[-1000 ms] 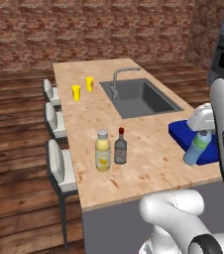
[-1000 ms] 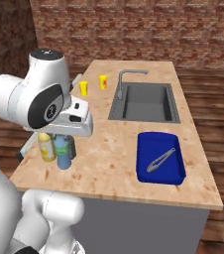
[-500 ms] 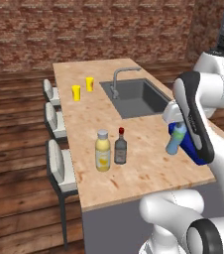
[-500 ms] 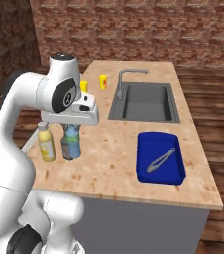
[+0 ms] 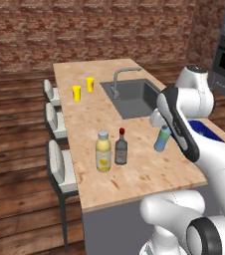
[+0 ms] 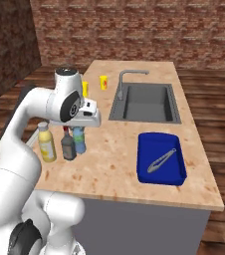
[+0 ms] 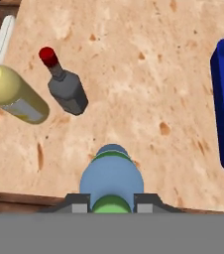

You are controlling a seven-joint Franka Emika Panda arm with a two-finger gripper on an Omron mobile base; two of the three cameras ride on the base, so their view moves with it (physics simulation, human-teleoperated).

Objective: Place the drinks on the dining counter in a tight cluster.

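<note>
left base view: the arm has swung the blue bottle (image 5: pixel 162 138) away from the blue tray (image 5: pixel 207 130) at the table's (image 5: pixel 84 114) right edge and now carries it over the wood top, short of the yellow bottle (image 5: pixel 103 152) and grey bottle (image 5: pixel 121 147), which stand just beside each other near the front. two yellow cups (image 5: pixel 82 89) sit far back by the sink (image 5: pixel 134 97). judged from this, two drinks are already grouped and the third is on its way to join them.

right base view: here the blue bottle hangs under the tool (image 6: pixel 79 128), close beside the grey bottle, with tongs (image 6: pixel 162 160) lying in the tray. whether it touches the table yet cannot be told.

hand view: the tool's jaws are closed tight on the blue bottle's neck, its green label visible between the tips; the two other bottles stand ahead to the left.
</note>
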